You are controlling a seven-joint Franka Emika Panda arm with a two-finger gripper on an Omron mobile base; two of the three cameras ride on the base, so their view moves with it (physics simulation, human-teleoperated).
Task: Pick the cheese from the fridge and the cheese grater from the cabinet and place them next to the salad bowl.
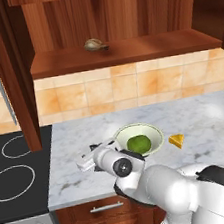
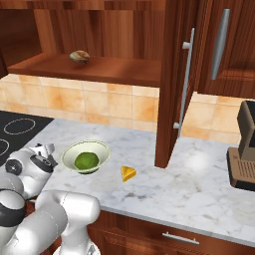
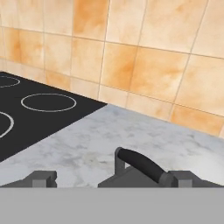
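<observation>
The salad bowl (image 1: 154,130) (image 2: 102,149), pale and round with a green ball of salad, stands on the marble counter. The cheese (image 1: 176,140) (image 2: 128,173), a small yellow wedge, lies on the counter just right of it. My gripper (image 1: 92,154) (image 2: 44,148) (image 3: 113,178) hovers low over the counter just left of the bowl, its jaws open. In the hand view the cheese grater (image 3: 140,165) shows its dark handle and grey top between my fingertips (image 3: 43,178), apart from them. The cabinet (image 1: 125,51) (image 2: 99,67) above stands open. The fridge is out of view.
A brown rounded lump (image 1: 95,45) (image 2: 79,56) sits on the cabinet shelf. The open cabinet doors (image 1: 7,73) (image 2: 174,74) hang over the counter on both sides. The black stove top (image 1: 11,173) (image 3: 39,109) lies to the left; a coffee machine (image 2: 244,149) stands far right.
</observation>
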